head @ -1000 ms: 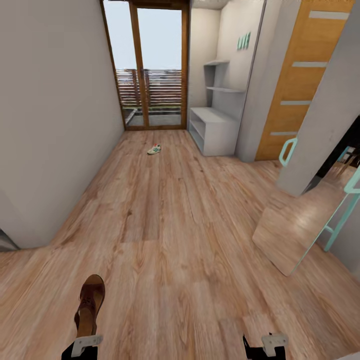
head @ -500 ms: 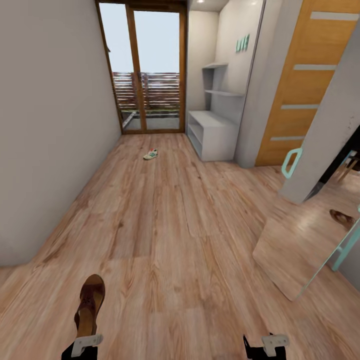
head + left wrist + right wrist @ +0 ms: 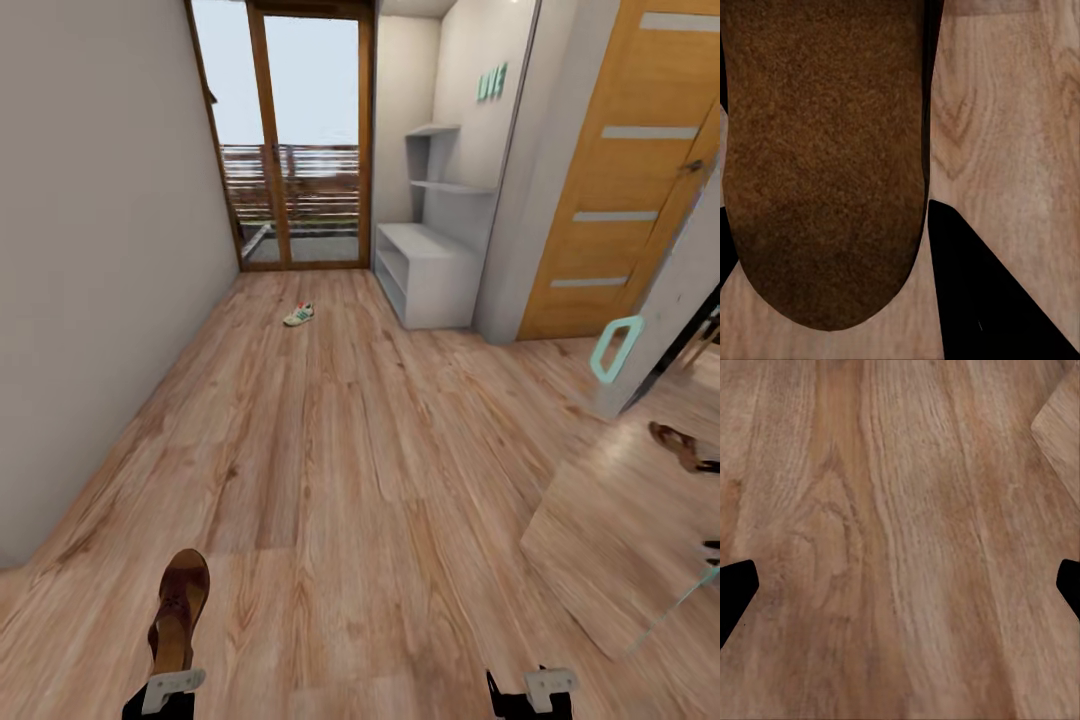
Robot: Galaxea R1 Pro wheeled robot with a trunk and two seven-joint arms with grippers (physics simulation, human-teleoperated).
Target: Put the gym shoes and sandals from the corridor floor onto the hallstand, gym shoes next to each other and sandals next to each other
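1. We are carrying one sandal (image 3: 178, 610) in our left gripper (image 3: 165, 690), low in the head view at about 7 o'clock. In the left wrist view its brown sole (image 3: 825, 165) sits between the dark fingers, so we judge the hand clamped on it.
2. Our right gripper (image 3: 535, 692) sits at about 5 o'clock in the head view. The right wrist view shows its fingers (image 3: 733, 592) spread far apart over bare floor (image 3: 900, 540), with nothing held.
3. One gym shoe (image 3: 299, 315) lies on the floor (image 3: 350, 450) up the corridor at about 12 o'clock, a little short of the glass door (image 3: 300, 140).
4. The shoe rack (image 3: 430, 270) stands against the right wall at about 1 o'clock, under the mint letters (image 3: 490, 82). Its bench top and open shelves look bare from here, so we judge that nothing has been placed yet.
5. A brown sandal shape (image 3: 678, 445) shows in the mirror (image 3: 620, 540) at 3 o'clock. We cannot tell whether it is the second sandal or a reflection of ours.
6. The other gym shoe has not been located.
7. Left to do: bring this sandal to the rack, fetch its mate, then both gym shoes, each pair side by side.
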